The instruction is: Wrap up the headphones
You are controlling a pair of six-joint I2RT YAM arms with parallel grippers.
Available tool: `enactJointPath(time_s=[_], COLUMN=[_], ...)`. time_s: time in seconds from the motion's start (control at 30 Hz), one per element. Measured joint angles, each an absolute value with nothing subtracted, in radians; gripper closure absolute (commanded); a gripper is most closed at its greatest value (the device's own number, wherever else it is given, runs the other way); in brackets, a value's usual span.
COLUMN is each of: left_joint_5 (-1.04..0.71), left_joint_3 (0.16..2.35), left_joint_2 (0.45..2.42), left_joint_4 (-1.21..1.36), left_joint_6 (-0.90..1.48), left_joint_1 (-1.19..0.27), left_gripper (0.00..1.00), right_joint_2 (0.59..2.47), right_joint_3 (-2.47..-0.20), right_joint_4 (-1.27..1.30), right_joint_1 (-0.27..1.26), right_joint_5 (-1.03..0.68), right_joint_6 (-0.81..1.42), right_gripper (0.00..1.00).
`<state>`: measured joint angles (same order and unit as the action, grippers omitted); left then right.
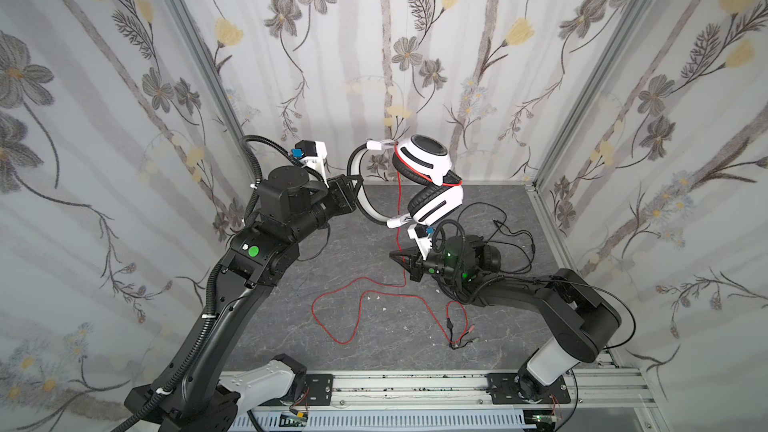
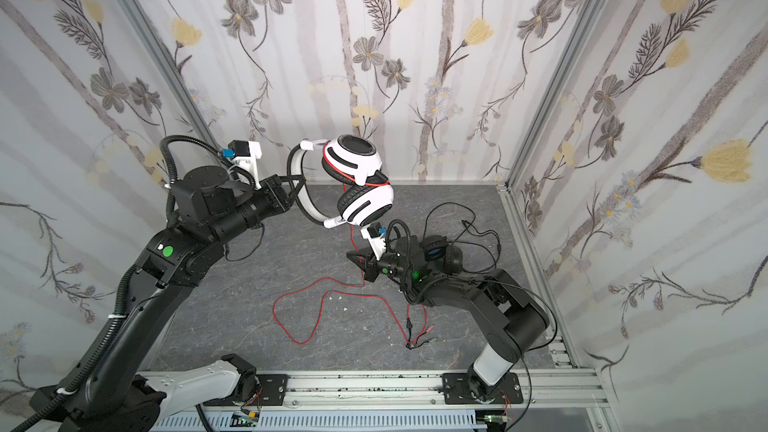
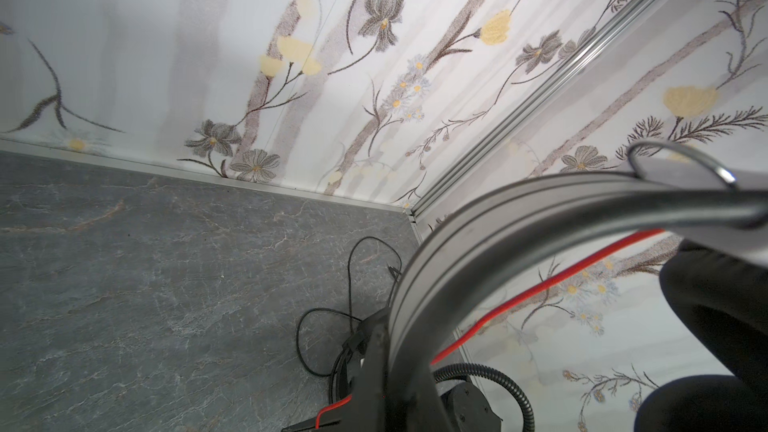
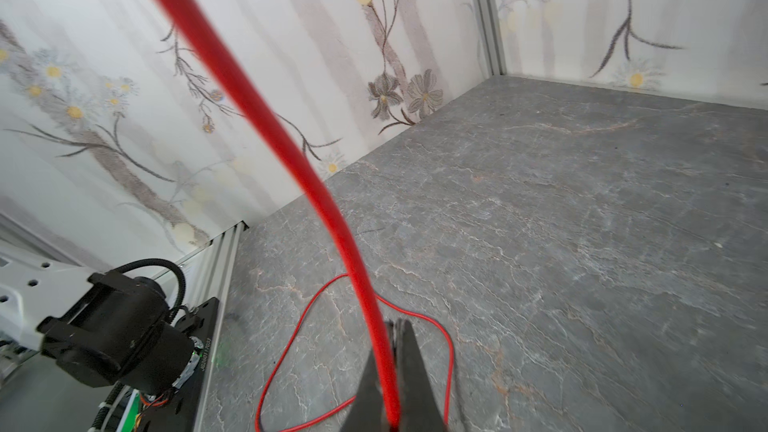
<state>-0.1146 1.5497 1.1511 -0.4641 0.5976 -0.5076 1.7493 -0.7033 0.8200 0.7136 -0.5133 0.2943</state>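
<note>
The white headphones (image 1: pixel 424 164) (image 2: pixel 353 164) with black ear pads hang in the air near the back wall. My left gripper (image 1: pixel 355 189) (image 2: pixel 297 191) is shut on their headband (image 3: pixel 478 243). Their thin red cord (image 1: pixel 400 209) (image 2: pixel 351 234) drops from the ear cups and trails in loops over the grey floor (image 1: pixel 332 309). My right gripper (image 1: pixel 399 257) (image 2: pixel 355 254) is shut on this red cord (image 4: pixel 257 110) just below the headset, the cord pinched between the jaws (image 4: pixel 390 326). The black headphones (image 1: pixel 490 259) (image 2: pixel 440 253) lie on the floor, partly hidden behind my right arm.
Black cord loops (image 1: pixel 511 234) spread toward the right wall. The red cord's plug ends (image 1: pixel 461 338) lie front right. Small white bits (image 1: pixel 376 297) dot the floor. Flowered walls close in three sides; an aluminium rail (image 1: pixel 415 384) runs along the front.
</note>
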Motion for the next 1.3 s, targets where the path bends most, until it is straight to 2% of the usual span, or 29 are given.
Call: enactJointPath(time_s=[0.33,0.57,0.83,1.3], left_joint_5=[0.134,0.281,0.409,0.516], left_joint_3=[1.435,1.282,1.156,1.174], left_joint_2=[1.118,1.073,1.063,1.161], left_joint_4=[-0.387,-0.323,-0.205,-0.158], left_joint_6=[0.58,0.504,0.477,0.422], left_joint_1=[-0.506,-0.505,-0.505,-0.516], left_gripper=[1.0,1.0,1.0,1.0], right_joint_2=[1.485,1.363,1.354,1.43], right_joint_3=[-0.796,-0.922,-1.059,-1.266], right_joint_4=[0.276,-0.112,-0.423,-0.628], right_joint_1=[0.851,0.936,1.04,1.178], right_joint_5=[-0.218,-0.082,-0.019,0.011], right_joint_6=[0.118,0.049,-0.013,-0.125], right_gripper=[1.0,1.0,1.0,1.0])
